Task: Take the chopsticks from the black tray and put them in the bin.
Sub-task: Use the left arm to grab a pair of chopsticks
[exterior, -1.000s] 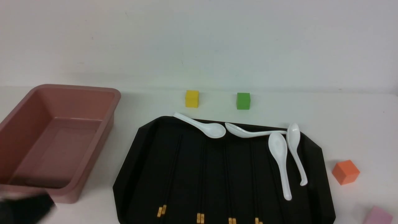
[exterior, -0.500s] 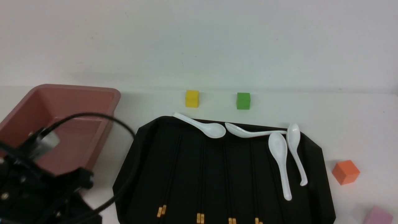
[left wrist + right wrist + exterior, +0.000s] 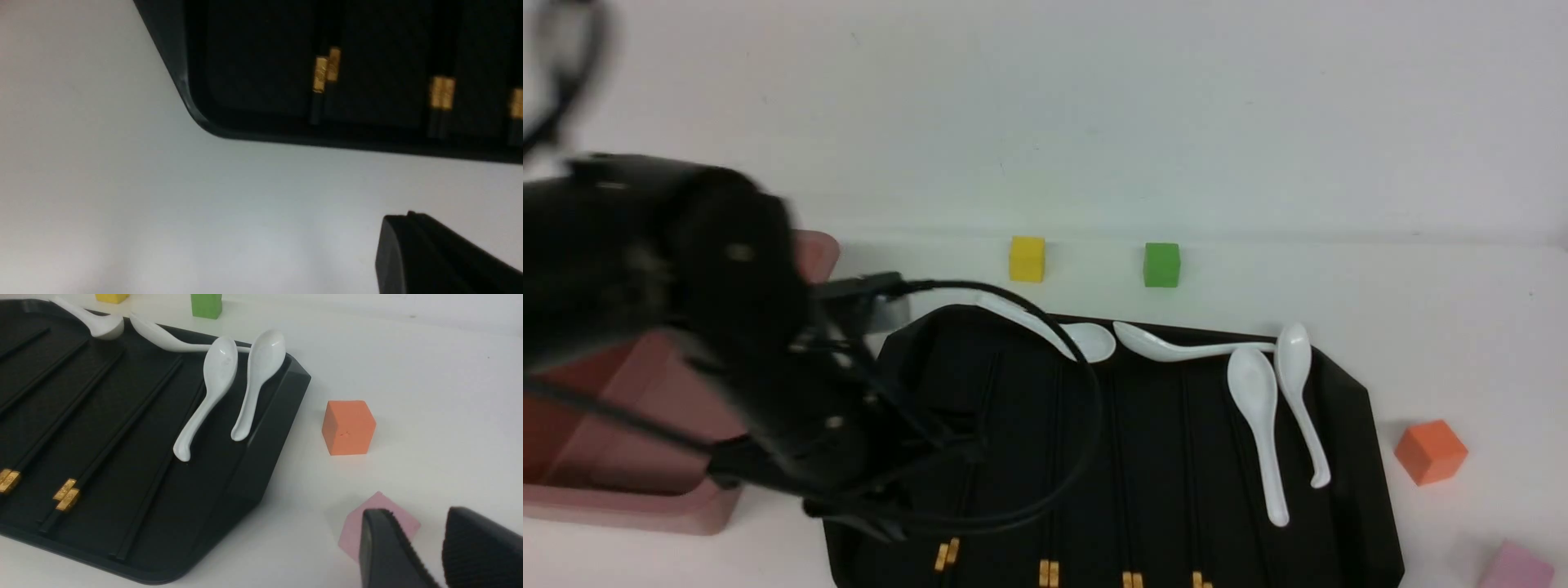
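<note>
Surface: plain white table (image 3: pixel 1462 327), meeting a bare white wall (image 3: pixel 1094 106) at the back. Tray (image 3: pixel 1347 457) sits centre-right, its long side across the view. Bin (image 3: pixel 621 510) stands left of the tray, apart from it and largely hidden by the left arm (image 3: pixel 686 278), which is blurred. Chopsticks (image 3: pixel 1049 570): four gold-banded pairs, plus plain black ones at the right, all lying flat inside the tray. Their long axis runs near to far, across the tray's short side. The gold ends point toward the robot at the near rim, the thin tips toward the wall. The pairs lie roughly parallel and well spaced. The leftmost pair is slightly skewed, its tips leaning right, and is partly covered by the arm and its cable. Four white spoons (image 3: pixel 1258 408) occupy the far and right part of the tray. Two lie along the far rim and two lie handle-toward-robot beside the right rim. Loose cubes on the table: yellow (image 3: pixel 1027 259) and green (image 3: pixel 1161 265) behind the tray, orange (image 3: pixel 1430 451) to its right, pink (image 3: pixel 1515 566) at the near right. Left pincer (image 3: pixel 412 245): it shows as one dark mass with a seam at the tip. The fingers are together with nothing between them, over bare table just outside the tray's near rim. Right pincer (image 3: pixel 419 516): fingers apart, empty, above the pink cube.
</note>
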